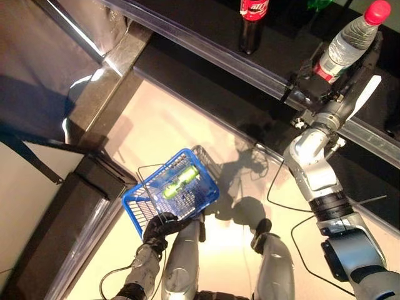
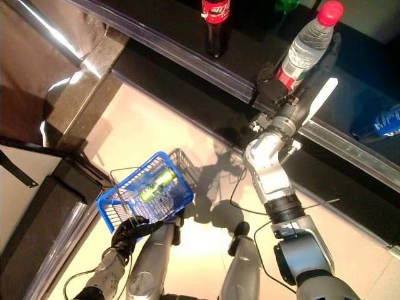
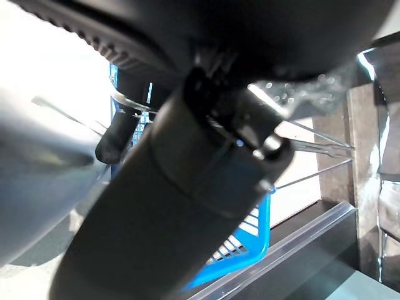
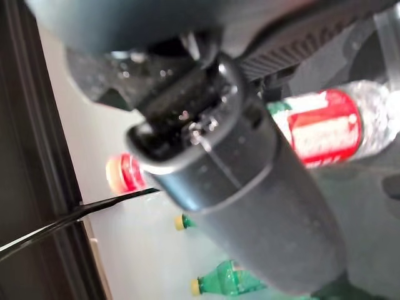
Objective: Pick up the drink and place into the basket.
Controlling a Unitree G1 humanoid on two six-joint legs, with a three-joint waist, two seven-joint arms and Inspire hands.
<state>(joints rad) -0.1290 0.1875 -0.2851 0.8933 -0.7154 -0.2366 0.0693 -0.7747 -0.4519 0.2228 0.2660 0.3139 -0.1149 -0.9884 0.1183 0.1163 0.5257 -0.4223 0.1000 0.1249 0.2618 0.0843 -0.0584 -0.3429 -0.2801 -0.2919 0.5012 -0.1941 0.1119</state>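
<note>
- Left hand, lower left of the head views, is curling its dark fingers round the wire handle of the blue basket and carrying it above the pale floor.
- Basket is sitting lower left of centre, tilted; a green bottle is lying on its side inside it.
- Dark shelf is running diagonally from upper left to right edge, with a metal rail along its front.
- A dark cola bottle with red label is standing upright on the shelf, upper centre.
- Right hand, upper right, is reaching over the rail and closing on the drink: a clear water bottle with red cap and red label, tilted, cap toward the upper right corner. The white-covered thumb is sticking out beside it.
- Right wrist view: the bottle's red label is showing just past the hand; green bottles are standing blurred beyond.
- A blue-labelled bottle is standing on the shelf at the right edge of the right eye view.
</note>
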